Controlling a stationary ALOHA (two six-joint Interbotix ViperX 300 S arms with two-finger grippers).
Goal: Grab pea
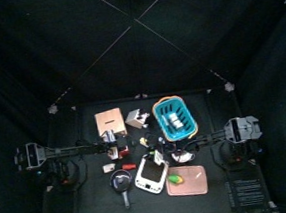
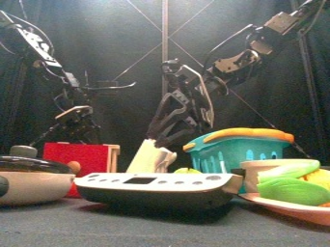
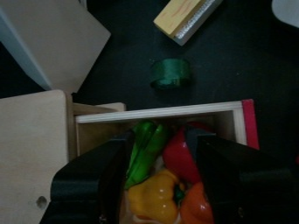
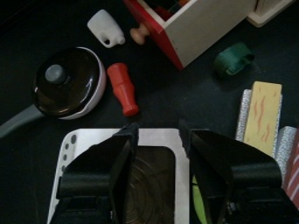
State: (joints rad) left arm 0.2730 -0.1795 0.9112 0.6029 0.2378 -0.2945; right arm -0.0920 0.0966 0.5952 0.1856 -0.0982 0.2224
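Left side first. Left wrist view: left gripper (image 3: 163, 140) hangs over the red-sided wooden box (image 3: 163, 112), jaws spread wide, one on each side of the contents. The pea (image 3: 146, 150), a bright-green piece, lies inside that box between the two jaws, beside a red piece (image 3: 184, 156), with a yellow-orange piece (image 3: 152, 197) nearer the camera. I cannot tell whether either jaw touches the pea; nothing looks gripped. Beyond the box, a dark green ring (image 3: 170, 73) sits apart on the black surface.

The front view shows only the box's red wall and none of its contents. In the top view the pea is too small for me to find.

Middle to right. Right wrist view: right gripper (image 4: 163, 140) is over the white toy stove, jaws apart, nothing between them but the stove's dark panel. This view best shows a lidded pan (image 4: 65, 83), a red stick-shaped piece (image 4: 122, 87) and a small white bottle (image 4: 107, 28). The blue basket (image 1: 175, 117) stands towards the table's rear right. A pink plate (image 1: 186, 180) lies at the front, holding pale lime-green pieces, seen best from the front.

Surface: small black table (image 1: 94, 212), crowded in its middle. Room: black curtains (image 1: 43, 53) on all sides.

Hidden: the lower part of the box's contents is covered by the left jaws. The plate is cut off at the front view's right edge.
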